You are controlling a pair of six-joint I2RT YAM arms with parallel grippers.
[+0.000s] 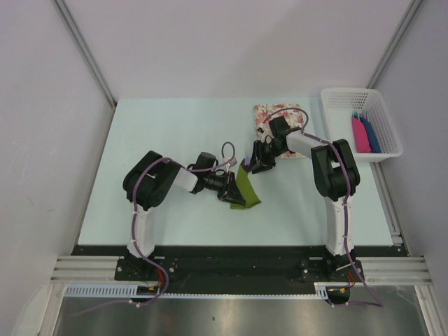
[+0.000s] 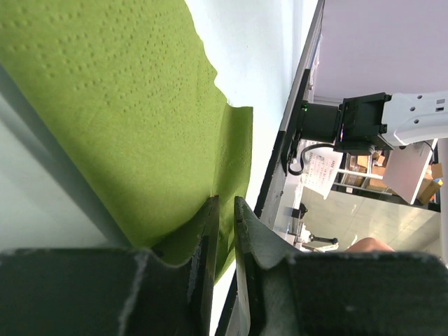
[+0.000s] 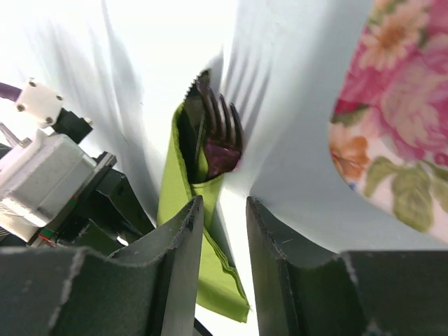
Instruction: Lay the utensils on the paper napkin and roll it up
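Table [image 1: 140, 140] is filling the middle of my top view, pale and flat. The two arms are bending in from the near edge and meeting near the middle, the left arm [image 1: 150, 185] from the left and the right arm [image 1: 336, 168] from the right.

A white basket [image 1: 336, 119] is sitting at the far right corner. A flowery mat [image 1: 269, 112] is lying just left of it, at the far edge.

The paper napkin [image 1: 246, 189] is lying near the middle of the table, between the two arms. It is green and folded into a long, loose roll.

The left gripper [image 2: 225, 203] is pinching a fold of the napkin, with its jaws nearly together. The right gripper [image 3: 224, 203] is hanging over the far end of the roll with its jaws a little apart. I am seeing the napkin through that gap, and I cannot tell if the fingers [image 3: 185, 231] are touching it.

The utensils are sitting inside the roll. A dark purple fork [image 3: 220, 140] is poking out of the far end, with another dark piece beside it.

Pink pieces [image 1: 360, 134] and blue pieces [image 1: 371, 136] are lying in the basket.
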